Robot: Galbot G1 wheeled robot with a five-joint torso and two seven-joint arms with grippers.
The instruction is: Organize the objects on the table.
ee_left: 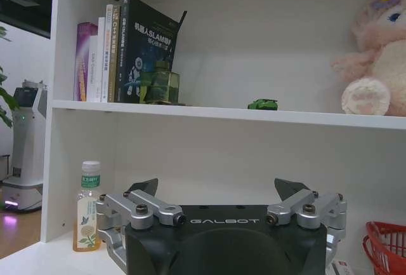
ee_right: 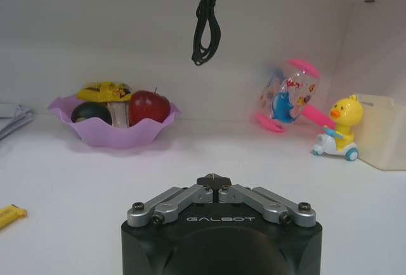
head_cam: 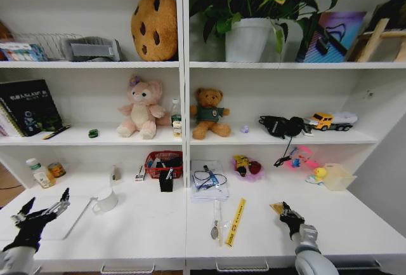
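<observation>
The white desk (head_cam: 158,230) stretches between both claws, its front edge just below them. The left claw (head_cam: 43,210) hovers spread wide and empty over the desk's left end, a white mug (head_cam: 106,200) just to its right. The right claw (head_cam: 287,212) sits pinched closed on a small yellow packet, with bare desk around; a yellow ruler (head_cam: 235,222) lies left of it.

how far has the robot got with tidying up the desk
Nothing looks done yet. Loose items lie on the table: a yellow ruler, a spoon and a white mug. A small yellow packet is in hand: the left gripper hovers open over the table's left end, and the right gripper is shut on it above its right side. All the sorting remains.
</observation>
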